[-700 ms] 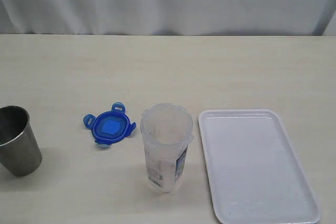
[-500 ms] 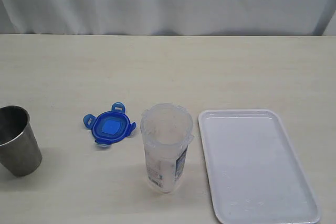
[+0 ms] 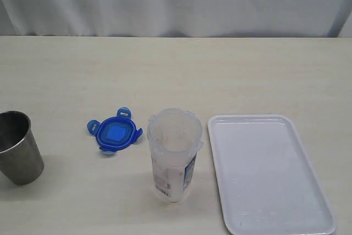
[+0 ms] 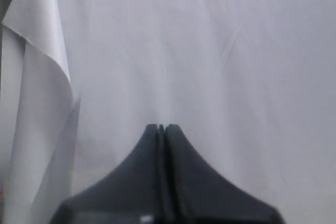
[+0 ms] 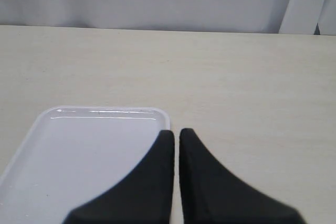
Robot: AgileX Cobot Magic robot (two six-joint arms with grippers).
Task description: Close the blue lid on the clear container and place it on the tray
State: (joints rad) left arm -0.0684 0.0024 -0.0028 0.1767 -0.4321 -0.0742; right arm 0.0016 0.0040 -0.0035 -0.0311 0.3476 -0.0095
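The blue lid (image 3: 115, 132) lies flat on the table, its four flaps spread out, a little left of the clear container (image 3: 174, 154). That canister stands upright and uncovered near the table's front. Just to its right lies the white tray (image 3: 267, 170), with nothing on it; its far corner (image 5: 94, 145) also shows in the right wrist view. Neither arm appears in the exterior view. My left gripper (image 4: 161, 127) is shut and empty, facing only the white curtain. My right gripper (image 5: 176, 132) is shut and empty, held nearly level, pointing toward the table's back.
A steel cup (image 3: 18, 147) stands at the table's left edge. A white curtain (image 3: 176, 1) hangs behind the beige table (image 3: 220, 70).
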